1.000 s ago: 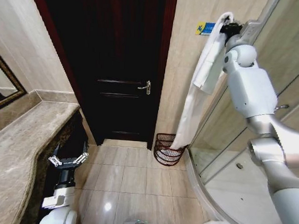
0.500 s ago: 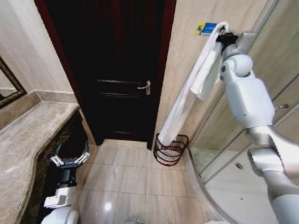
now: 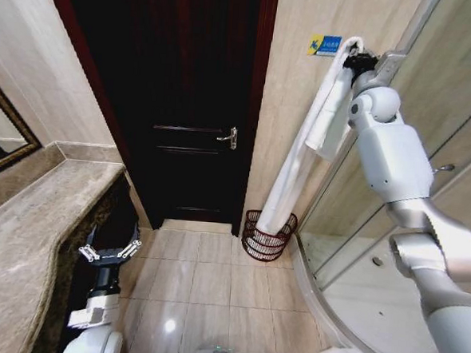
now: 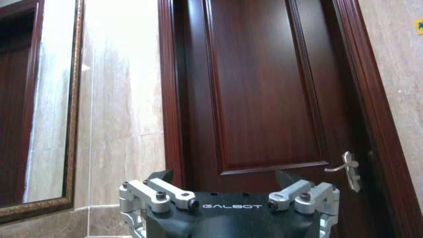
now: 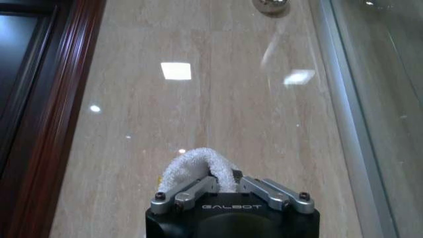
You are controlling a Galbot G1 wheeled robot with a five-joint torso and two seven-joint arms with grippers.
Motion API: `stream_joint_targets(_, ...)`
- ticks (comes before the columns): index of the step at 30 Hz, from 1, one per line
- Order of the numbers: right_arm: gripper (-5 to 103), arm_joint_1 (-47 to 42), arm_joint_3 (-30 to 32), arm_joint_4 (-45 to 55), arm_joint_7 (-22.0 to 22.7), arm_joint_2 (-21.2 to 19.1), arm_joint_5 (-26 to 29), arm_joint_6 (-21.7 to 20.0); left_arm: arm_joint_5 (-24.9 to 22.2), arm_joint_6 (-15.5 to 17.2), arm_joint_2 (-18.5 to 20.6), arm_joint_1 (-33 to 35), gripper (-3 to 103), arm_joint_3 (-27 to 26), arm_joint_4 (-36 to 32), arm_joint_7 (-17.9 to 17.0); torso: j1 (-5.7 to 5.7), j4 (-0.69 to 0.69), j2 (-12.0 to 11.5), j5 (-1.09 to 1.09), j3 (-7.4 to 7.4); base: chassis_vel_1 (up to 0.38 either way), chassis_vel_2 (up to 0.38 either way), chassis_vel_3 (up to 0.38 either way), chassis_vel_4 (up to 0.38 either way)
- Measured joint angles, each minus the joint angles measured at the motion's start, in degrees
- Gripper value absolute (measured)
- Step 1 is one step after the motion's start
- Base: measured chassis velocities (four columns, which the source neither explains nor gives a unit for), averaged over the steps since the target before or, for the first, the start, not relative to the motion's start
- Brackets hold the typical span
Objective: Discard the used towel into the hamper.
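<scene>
Holding long white terry towel [image 3: 304, 161] high over small round reddish-brown wire hamper [image 3: 268, 235], lower end dipping into the rim.

Right gripper [image 3: 357, 57] at 1 o'clock, pinching the towel's folded top; hamper on floor tiles at 5 o'clock of the dark wooden door [image 3: 184, 101]. Left gripper [image 3: 107, 253] idling at 7 o'clock by the marble counter [image 3: 24, 235], fingers spread, empty. Lowering straight down before releasing, keeping the cloth centred inside the rim, seeming best.

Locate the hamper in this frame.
In the head view, the hamper stands on the floor right of the door, with the towel's lower end hanging into it.
</scene>
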Motion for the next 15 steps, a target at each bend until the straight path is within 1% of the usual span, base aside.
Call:
stream_joint_targets(6,2,0.8,0.0,-0.5,-0.2,-0.3,0.3,0.1,0.2,-0.3,-0.5,0.4,100,-0.2,-0.3,0.5,0.0,0.0,0.0,-0.01,0.0,0.0,0.0,0.0,0.0)
stream_joint_targets(13,2,1.0,-0.3,-0.6,-0.3,-0.8,0.8,0.1,1.6,-0.8,-1.4,0.7,100,-0.3,-0.4,1.0,-0.05,0.0,-0.1,0.0,-0.04,0.0,0.0,0.0,0.0)
stream_joint_targets(15,2,0.9,-0.5,-0.6,-0.4,-0.9,1.0,0.2,1.9,-1.0,-1.7,0.7,100,-0.3,-0.6,0.9,-0.34,-0.01,-0.7,0.0,-0.34,0.0,0.0,0.0,0.0)
